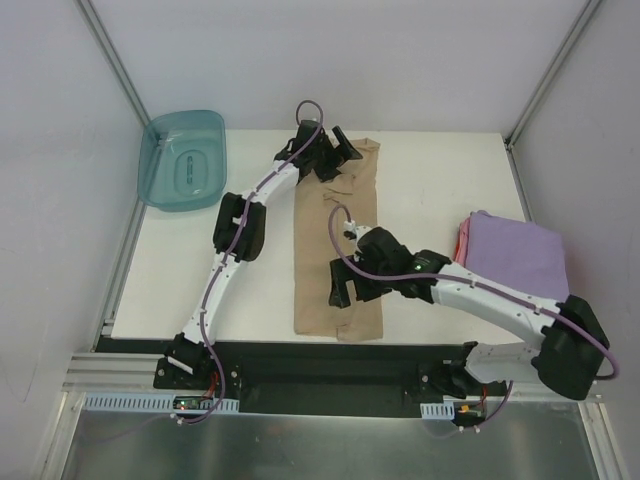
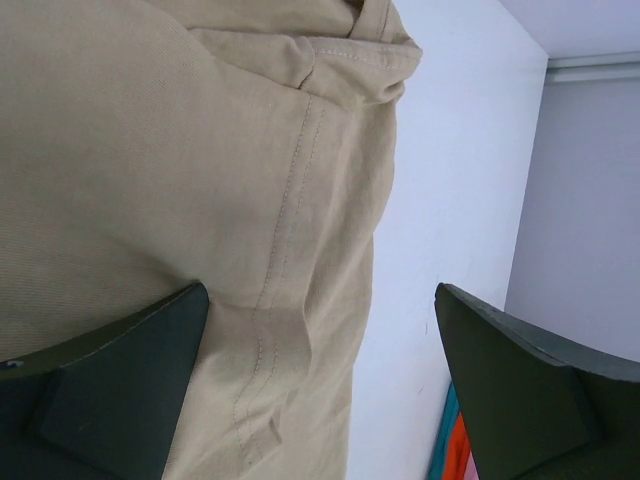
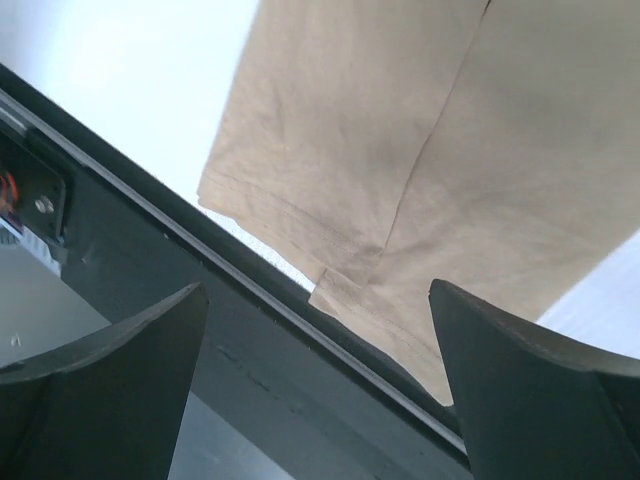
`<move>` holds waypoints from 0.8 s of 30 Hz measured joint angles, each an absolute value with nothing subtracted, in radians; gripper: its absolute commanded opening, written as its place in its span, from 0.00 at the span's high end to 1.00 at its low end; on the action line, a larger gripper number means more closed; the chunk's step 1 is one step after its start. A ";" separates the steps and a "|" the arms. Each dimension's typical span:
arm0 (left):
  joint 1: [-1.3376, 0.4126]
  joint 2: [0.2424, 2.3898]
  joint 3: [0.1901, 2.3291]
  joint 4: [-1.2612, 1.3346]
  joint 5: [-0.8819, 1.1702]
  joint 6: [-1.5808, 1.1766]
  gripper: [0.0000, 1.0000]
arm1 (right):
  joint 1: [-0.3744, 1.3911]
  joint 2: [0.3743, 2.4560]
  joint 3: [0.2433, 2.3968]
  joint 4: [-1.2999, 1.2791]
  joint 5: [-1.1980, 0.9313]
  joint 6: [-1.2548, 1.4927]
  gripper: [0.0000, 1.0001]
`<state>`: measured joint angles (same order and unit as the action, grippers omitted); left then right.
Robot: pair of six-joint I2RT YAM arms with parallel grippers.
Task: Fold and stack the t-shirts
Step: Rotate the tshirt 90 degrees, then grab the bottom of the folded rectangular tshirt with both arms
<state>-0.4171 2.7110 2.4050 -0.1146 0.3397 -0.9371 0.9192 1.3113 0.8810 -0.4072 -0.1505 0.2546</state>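
The tan t-shirt (image 1: 338, 250) lies as a long folded strip down the table's middle. My left gripper (image 1: 325, 152) is open over its far end; the wrist view shows the seamed edge (image 2: 290, 220) between the spread fingers, nothing held. My right gripper (image 1: 350, 290) is open above the strip's near end; its wrist view shows the hem (image 3: 350, 270) by the table's front edge, nothing held. The lavender-purple t-shirt (image 1: 515, 255) lies folded at the right, on a pink one (image 1: 464, 237) showing at its left edge.
A teal plastic tub (image 1: 185, 160) sits at the far left corner. The black front rail (image 1: 330, 360) runs along the near table edge, seen also in the right wrist view (image 3: 250, 340). Grey walls enclose the table on three sides.
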 measured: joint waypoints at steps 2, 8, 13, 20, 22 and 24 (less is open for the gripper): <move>-0.418 2.721 2.413 -0.091 0.350 -0.944 0.01 | 0.913 1.232 0.856 -0.394 -0.105 0.258 0.03; -0.419 2.707 2.393 -0.075 0.366 -0.921 0.01 | 0.854 1.048 0.788 -0.391 0.044 0.311 0.03; -0.425 2.558 2.215 -0.097 0.380 -0.857 0.01 | 0.764 1.000 0.784 -0.426 0.091 0.347 0.03; -0.467 2.083 1.834 -0.133 0.347 -0.746 0.01 | 0.751 1.000 0.767 -0.445 0.058 0.353 0.03; -0.480 1.909 1.701 -0.134 0.332 -0.735 0.01 | 0.750 0.998 0.748 -0.443 0.042 0.355 0.03; -0.493 1.744 1.544 -0.108 0.316 -0.732 0.01 | 0.750 0.992 0.728 -0.449 0.035 0.356 0.03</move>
